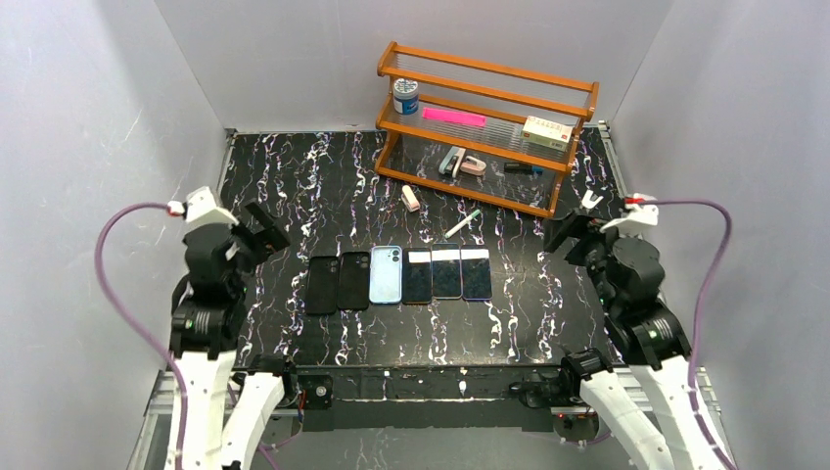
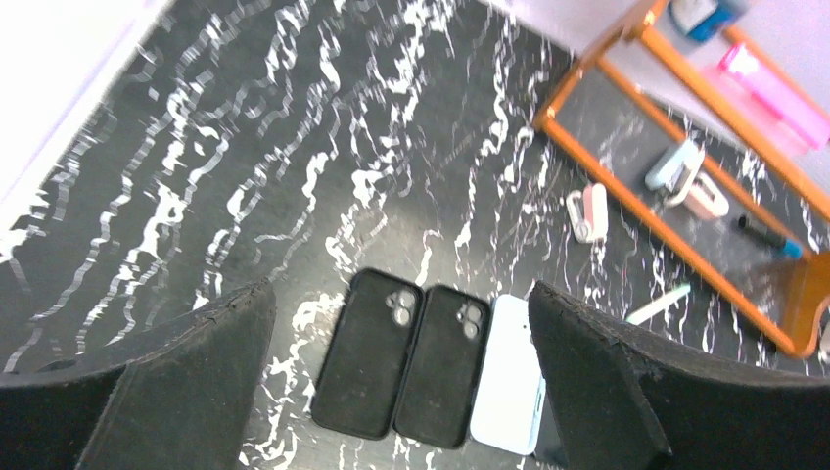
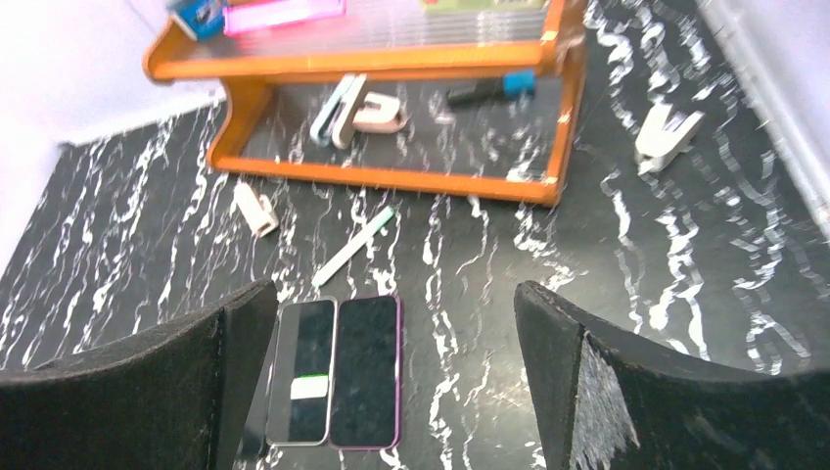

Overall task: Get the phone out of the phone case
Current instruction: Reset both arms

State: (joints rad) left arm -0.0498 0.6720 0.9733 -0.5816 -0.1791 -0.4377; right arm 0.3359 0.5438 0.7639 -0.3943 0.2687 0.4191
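On the tabletop [image 1: 294,186], middle row: two black cases [image 1: 322,284], a pale blue phone [image 1: 387,274] lying back-up, then three phones [image 1: 446,273] screen-up, all side by side.
Cased or bare: cannot tell whether the pale blue phone wears a case.
Left pincer [image 2: 399,294]: fingers wide apart, nothing between them, left of the row and clear of it.
Right pincer [image 3: 393,294]: fingers wide apart, holding nothing, right of the row.
Top view: all six pieces at once.
Left wrist view: camera cut-outs in both black cases; the pale blue phone looks white.
Right wrist view: two screens; the third is behind a finger.
Shelf [image 1: 486,127]: orange wood, behind the row, with a tin [image 1: 405,95], pink bar [image 1: 453,117] and box [image 1: 547,130].
Writing: tin and box labels too small to read.
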